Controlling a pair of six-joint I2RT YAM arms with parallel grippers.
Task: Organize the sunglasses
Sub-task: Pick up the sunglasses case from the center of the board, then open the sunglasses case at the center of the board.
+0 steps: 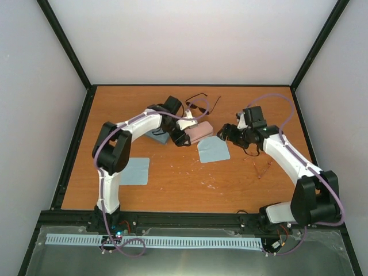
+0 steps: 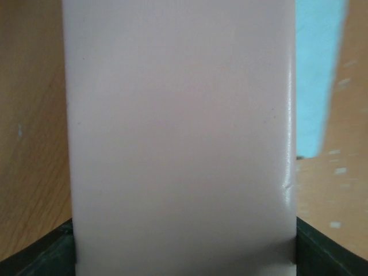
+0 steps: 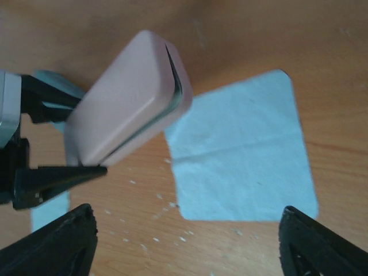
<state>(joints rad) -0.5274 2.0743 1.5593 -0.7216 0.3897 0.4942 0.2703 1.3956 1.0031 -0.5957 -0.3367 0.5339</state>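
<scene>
1. Top external view: the left end effector (image 1: 185, 137) reaches to the middle of the counter (image 1: 172, 184) and is clamped on one end of the pink case (image 1: 199, 131). The case lies just beside a light-blue cloth (image 1: 213, 149). The black sunglasses (image 1: 198, 103) lie on the counter behind the case, near the far edge, with the arms unfolded. The pale reddish sunglasses (image 1: 263, 167) lie on the right side, close by the right arm's forearm and well apart from the black pair. The right end effector (image 1: 227, 133) hangs near the case's other end, and this view does not show how far open it is. A blue-grey case (image 1: 156, 136) sits partly under the left arm, and a second cloth (image 1: 134, 171) lies nearer the left base.

2. Left wrist view: the pink case (image 2: 178, 132) fills most of the frame, and the left end effector (image 2: 184, 256) grips its sides with dark fingers (image 2: 328, 253) in the bottom corners. A strip of the cloth (image 2: 316, 75) shows at upper right.

3. Right wrist view: the right end effector (image 3: 187, 214) is spread wide and holds nothing, with the cloth (image 3: 241, 149) below it. The pink case (image 3: 126, 100) is tilted, its lid slightly ajar, and pinched between the left end effector's (image 3: 54, 138) black fingers. Neither pair of sunglasses shows here.
</scene>
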